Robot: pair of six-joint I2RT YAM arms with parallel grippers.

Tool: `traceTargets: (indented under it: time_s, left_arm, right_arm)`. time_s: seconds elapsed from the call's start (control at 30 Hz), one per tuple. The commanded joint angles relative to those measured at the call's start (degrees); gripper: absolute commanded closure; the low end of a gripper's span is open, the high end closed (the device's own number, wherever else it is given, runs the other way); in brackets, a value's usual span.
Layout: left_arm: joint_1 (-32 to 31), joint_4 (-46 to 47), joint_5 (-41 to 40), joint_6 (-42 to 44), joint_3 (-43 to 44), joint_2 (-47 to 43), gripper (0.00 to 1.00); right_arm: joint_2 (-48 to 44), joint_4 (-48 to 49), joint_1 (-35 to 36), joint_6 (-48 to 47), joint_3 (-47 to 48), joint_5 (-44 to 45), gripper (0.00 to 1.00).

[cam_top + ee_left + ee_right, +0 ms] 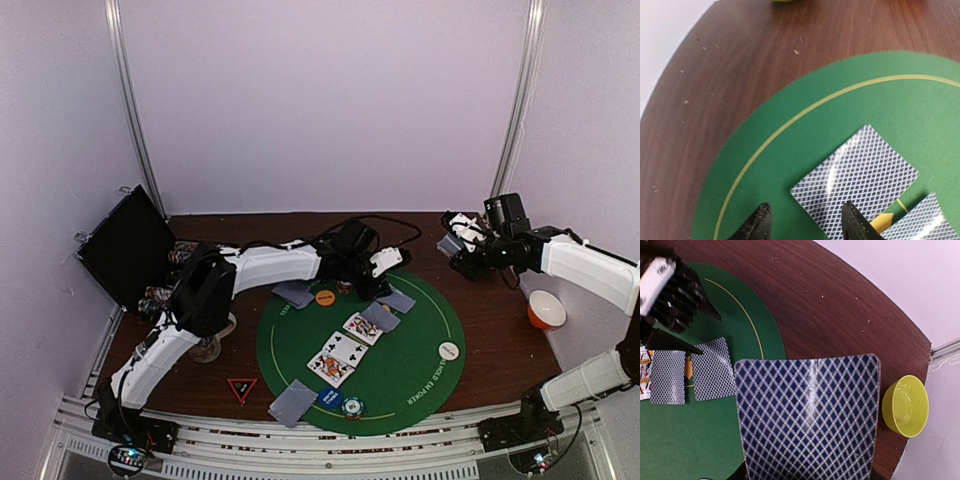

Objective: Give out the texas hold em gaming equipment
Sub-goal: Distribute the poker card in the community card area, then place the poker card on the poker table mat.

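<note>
- Desk (490, 345): dark wood, with a round green mat (410, 385) lying on its near middle.
- Black case (125, 245): stands tilted at the far left of the desk, off the mat.
- My left claw (807, 226): extends over the far part of the mat, fingers apart and gripping nothing. A face-down card (860, 175) lies flat on the mat beneath it. One corner of the card shows in the gap between the fingers.
- My right claw (450, 245): raised above the far right of the desk, off the mat, and clamped on a held card (807, 415). That card's blue lattice back fills the lower middle of the right wrist view.
- Orange bowl (546, 309): at the right edge of the desk, well apart from the mat.
- Second face-down card (925, 220): just beside the first. A yellow-orange scrap shows between them, too little of it to tell what it is.
- Far-left card (294, 293) lies face down at the mat's far left rim; near card (293, 402) lies face down across the near rim.
- Three face-up cards (343, 349): an overlapping diagonal row at the mat's centre.
- Orange button (325, 297): just beside the far-left card.
- White button (449, 350): on the right side of the mat.
- Blue button (330, 398): at the near rim, with a teal-white chip stack (352, 407) just beside it.
</note>
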Motion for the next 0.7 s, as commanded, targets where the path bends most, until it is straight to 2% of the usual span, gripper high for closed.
traceTargets:
  time_s: [0.0,0.1,0.23,0.43,0.5,0.67]
  left_arm:
    - [-0.1,4.2,-0.7,-2.5,-0.1,-7.7,0.48]
    - [0.2,3.4,-2.0,-4.4,-1.8,-11.7,0.47]
    - [1.5,4.0,-4.6,-8.0,-9.5,-21.6,0.46]
    - [4.5,5.7,-4.5,-11.6,-23.9,-37.4,0.4]
    - [5.3,5.3,-4.8,-11.9,-27.6,-41.4,0.39]
    - [7.2,4.8,-5.7,-13.5,-36.4,-49.8,0.37]
  right_arm:
    - [-2.0,-2.8,-0.1,-0.5,0.5,-1.3,0.54]
    - [-2.3,-4.2,0.8,0.0,0.4,-1.5,0.54]
    - [-3.0,-7.0,4.1,-0.5,-1.1,-1.3,0.54]
    - [-6.1,-13.5,11.1,-5.2,-4.0,-3.3,0.53]
    - [-6.6,-15.9,13.5,-6.4,-4.5,-5.0,0.53]
    - [-6.5,-19.8,22.7,-8.9,-8.0,-3.0,0.53]
